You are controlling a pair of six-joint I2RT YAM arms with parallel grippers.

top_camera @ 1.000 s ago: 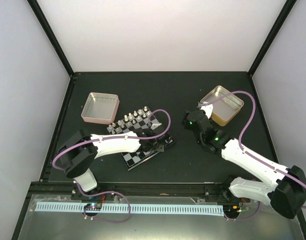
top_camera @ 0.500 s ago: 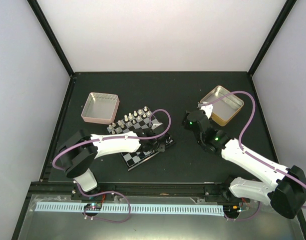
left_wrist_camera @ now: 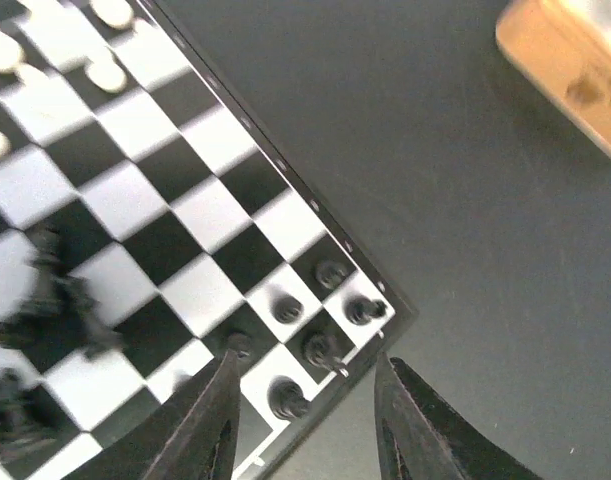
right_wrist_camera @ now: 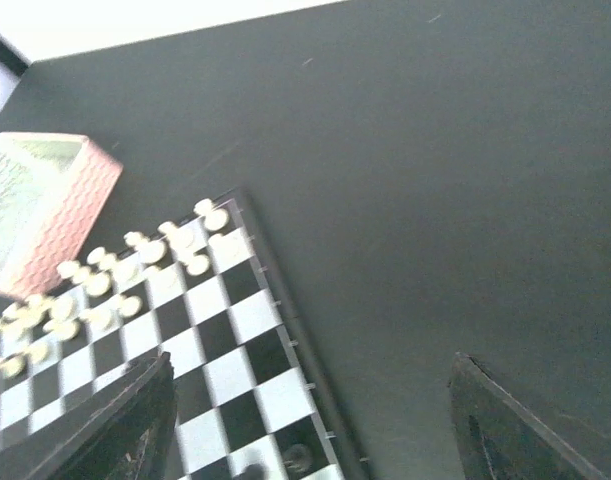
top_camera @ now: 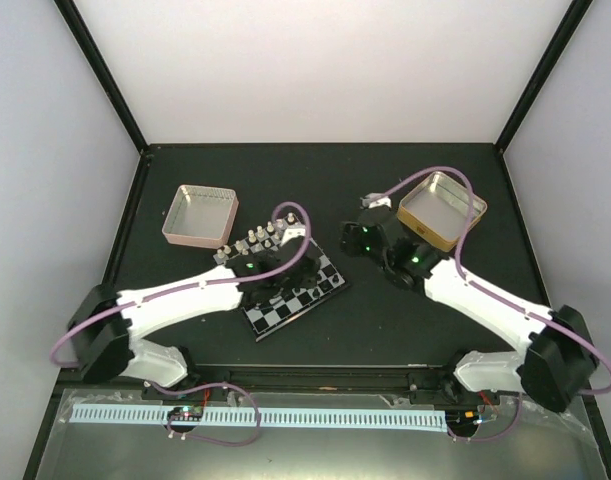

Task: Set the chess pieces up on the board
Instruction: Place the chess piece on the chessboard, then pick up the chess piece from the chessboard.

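1. The left gripper (left_wrist_camera: 307, 372) has its jaws moderately parted, with clear space inside each finger (left_wrist_camera: 210, 430). Nothing is gripped.
2. Several black pieces (left_wrist_camera: 285, 308) stand upright on the corner squares of the board (left_wrist_camera: 165, 215) below and just ahead of these jaws. None touches a finger. More black pieces sit further in along the same side, too blurred to tell their pose.
3. The right gripper (right_wrist_camera: 311, 362) has its jaws spread wide and empty. It hangs over the table (top_camera: 405, 170) just beside the board's right edge.
4. The board lies flat near the table's middle, turned so that its sides run diagonally. One corner points toward the arm bases, and the corner with the black pieces points right.
5. The white pieces (right_wrist_camera: 150, 250) stand in two rough rows along the board's far-left side. In the top view this line rises from lower left to upper right.
6. The pink tin (top_camera: 199, 214) sits just beyond the white rows, apart from the board.
7. The gold tin (top_camera: 425, 222) sits at the far right, well apart from the board.
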